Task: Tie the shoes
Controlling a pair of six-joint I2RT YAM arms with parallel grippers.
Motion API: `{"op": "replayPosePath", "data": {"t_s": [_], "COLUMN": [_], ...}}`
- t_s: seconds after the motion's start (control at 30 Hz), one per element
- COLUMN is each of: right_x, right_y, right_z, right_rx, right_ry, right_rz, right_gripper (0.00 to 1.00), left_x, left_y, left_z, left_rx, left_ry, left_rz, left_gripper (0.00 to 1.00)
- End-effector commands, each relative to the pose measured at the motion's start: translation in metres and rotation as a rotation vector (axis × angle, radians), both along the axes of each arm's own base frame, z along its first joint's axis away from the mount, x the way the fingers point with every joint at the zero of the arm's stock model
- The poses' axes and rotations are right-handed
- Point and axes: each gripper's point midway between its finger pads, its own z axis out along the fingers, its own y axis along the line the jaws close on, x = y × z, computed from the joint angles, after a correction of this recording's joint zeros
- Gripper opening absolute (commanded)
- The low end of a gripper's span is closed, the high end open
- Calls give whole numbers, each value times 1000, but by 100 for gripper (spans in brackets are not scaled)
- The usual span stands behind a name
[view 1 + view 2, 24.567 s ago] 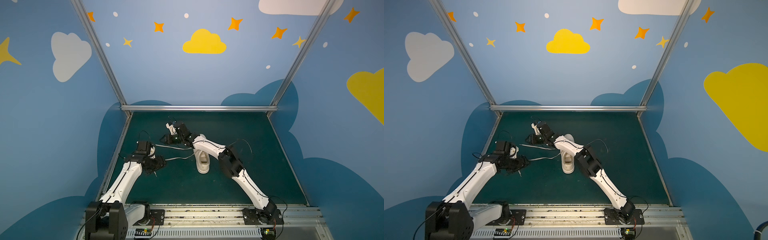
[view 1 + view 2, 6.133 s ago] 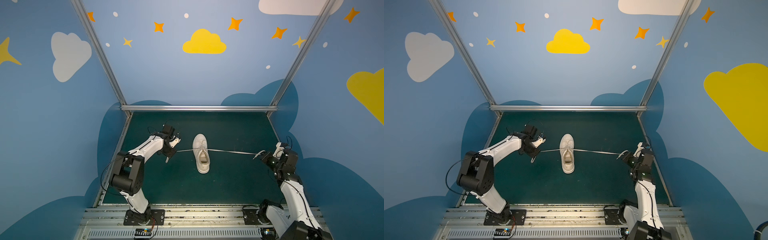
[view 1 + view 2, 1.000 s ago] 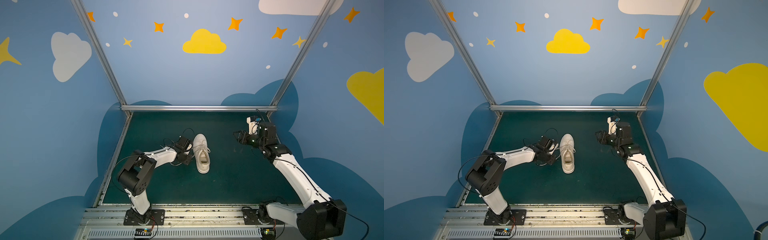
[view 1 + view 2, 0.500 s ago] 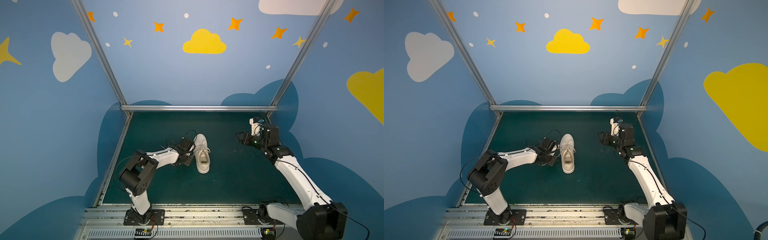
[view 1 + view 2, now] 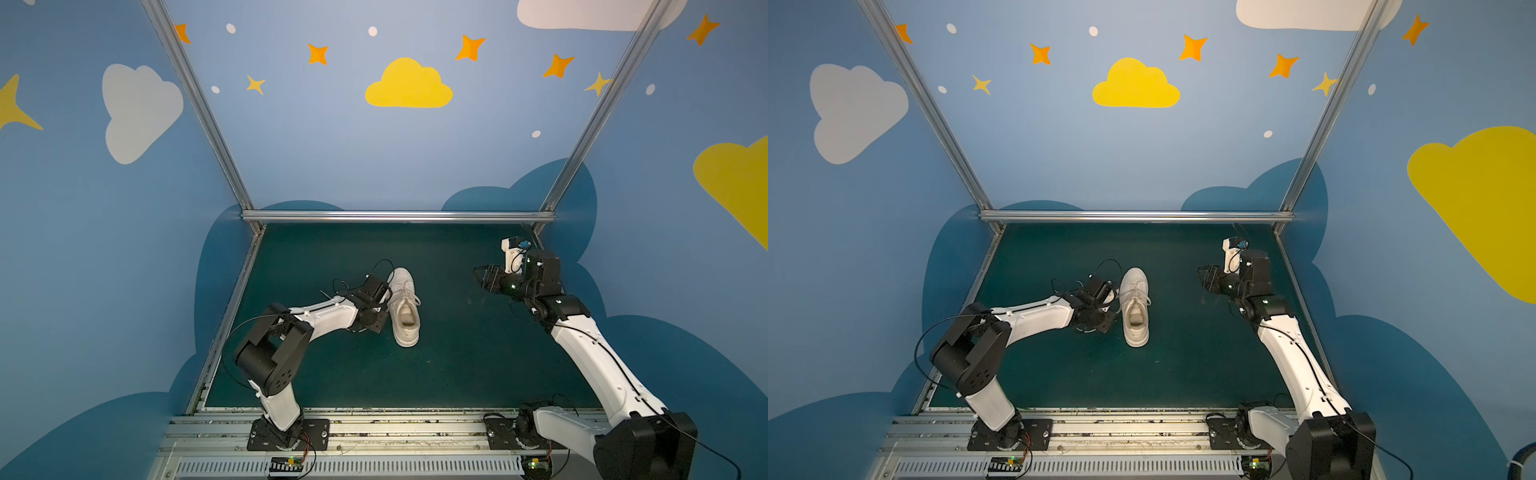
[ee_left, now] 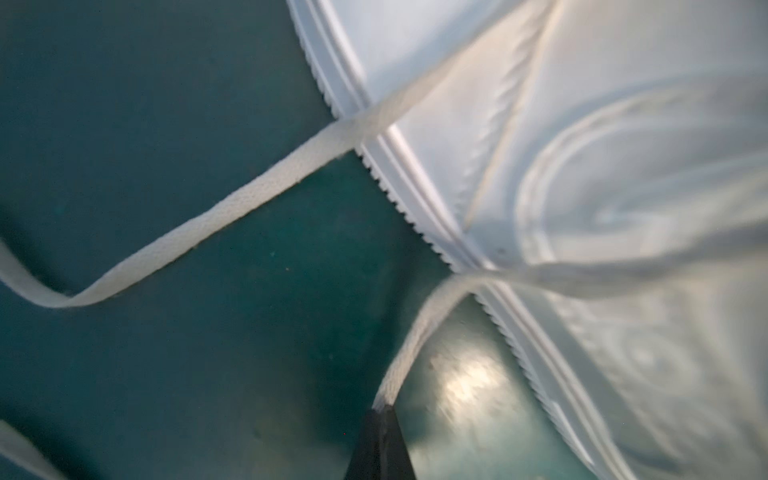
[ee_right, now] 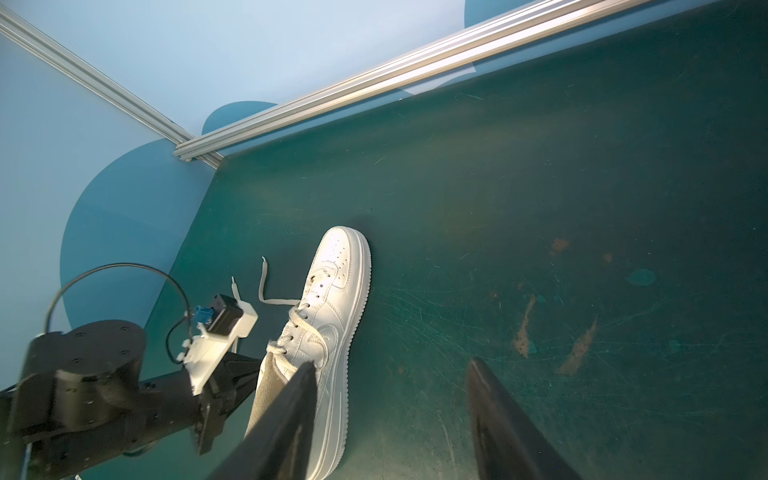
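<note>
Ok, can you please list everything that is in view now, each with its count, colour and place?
sneaker: one, white with beige insole, middle of the mat, toe toward the back wall
laces: loose, white, trailing onto the mat on the sneaker's left-arm side
mat: one, dark green, floor of the cell
walls: three, blue with painted clouds and stars, around the mat
rails: three, silver, along the wall edges
arms: two, white and black, one at each front corner
left gripper: shut on a lace strand, beside the sneaker
right gripper: open, empty, above the mat, apart from the sneaker
</note>
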Motion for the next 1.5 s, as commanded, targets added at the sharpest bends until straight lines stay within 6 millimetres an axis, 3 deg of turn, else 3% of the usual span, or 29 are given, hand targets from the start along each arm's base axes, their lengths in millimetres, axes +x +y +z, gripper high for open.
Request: {"op": "replayPosePath", "data": {"t_s": [0.0, 0.43, 0.67, 1.0, 1.47], "right_x": [-4, -4, -4, -5, -6], "right_y": [0, 1, 2, 1, -1], "right_z": [-1, -7, -10, -10, -9], "right_rx": [8, 19, 25, 19, 17], "right_ry": [-3, 7, 19, 13, 13], "right_rz": [9, 8, 12, 14, 12], "right_gripper": [58, 58, 58, 58, 58], "left_x": [10, 38, 48, 61, 73], "left_y": [-15, -44, -62, -91, -115], "left_z": [42, 130, 158, 156, 132], "left_rx": [-84, -282, -363, -454, -480], "left_ry": [-54, -204, -248, -203, -141], "left_rz": [1, 6, -34, -63, -79], "left_gripper": [3, 3, 3, 3, 3]}}
